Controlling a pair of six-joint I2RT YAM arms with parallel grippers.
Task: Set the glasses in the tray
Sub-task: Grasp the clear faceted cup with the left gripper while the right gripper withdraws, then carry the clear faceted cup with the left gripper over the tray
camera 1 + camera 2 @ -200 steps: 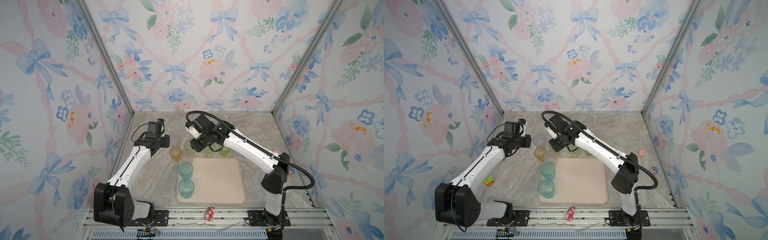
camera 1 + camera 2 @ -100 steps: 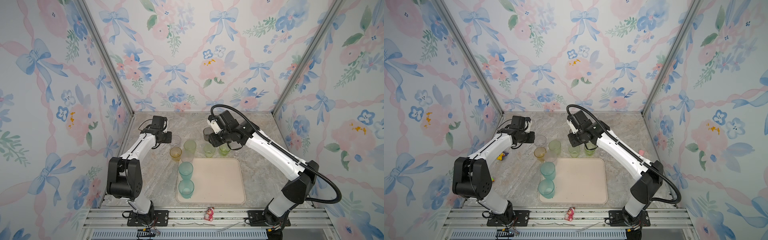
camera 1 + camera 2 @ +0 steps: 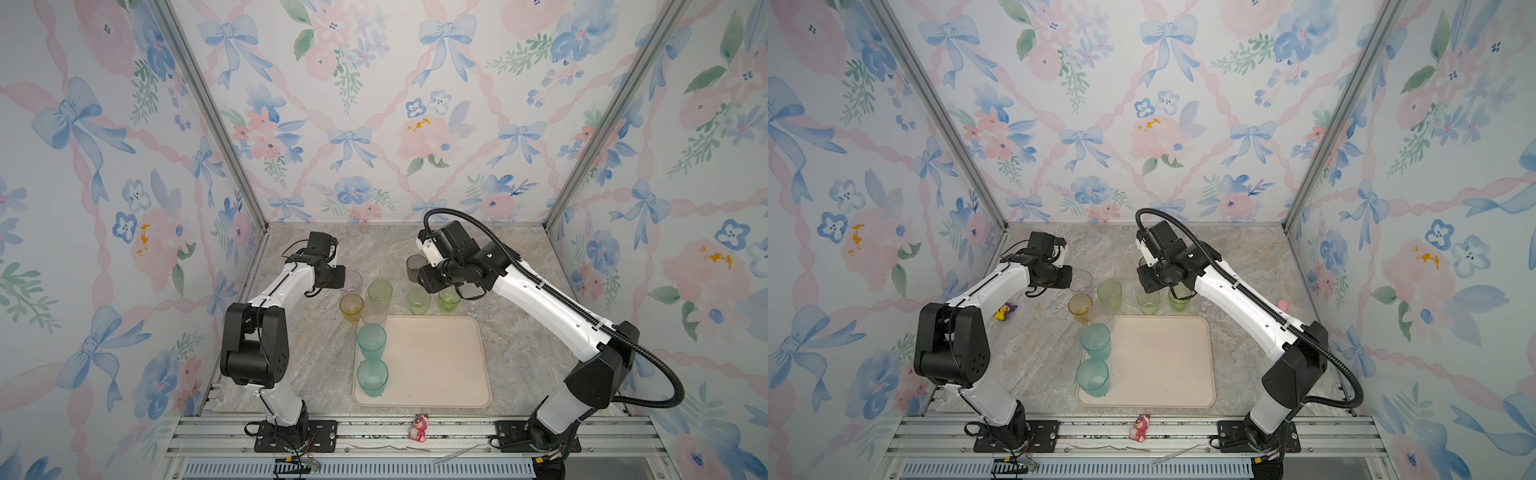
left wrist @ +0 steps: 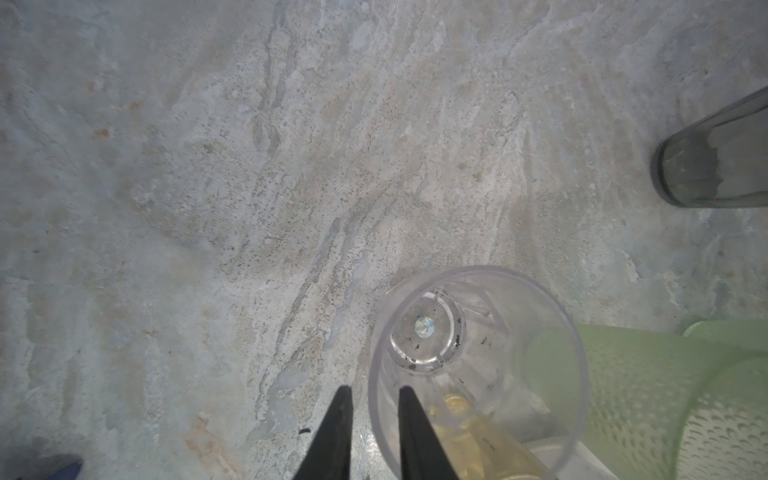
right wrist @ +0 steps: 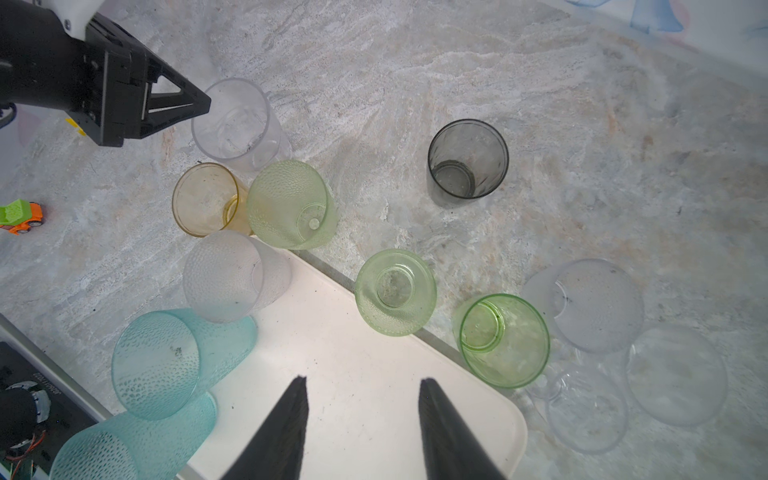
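Clear smooth tumbler (image 4: 478, 374) upright on marbled grey tabletop (image 4: 208, 208), beyond cream rectangular low-rimmed tray (image 3: 436, 361); probably light, stiff, slick, tippy. Best pinched across rim wall. Left gripper (image 4: 374, 388) narrowly parted astride that wall, not visibly pinching. Right gripper (image 5: 362, 379) partly open, empty, above tray. No legible writing.

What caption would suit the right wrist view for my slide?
Open right gripper facing the tray, with colored and clear glasses gathered around its edges.
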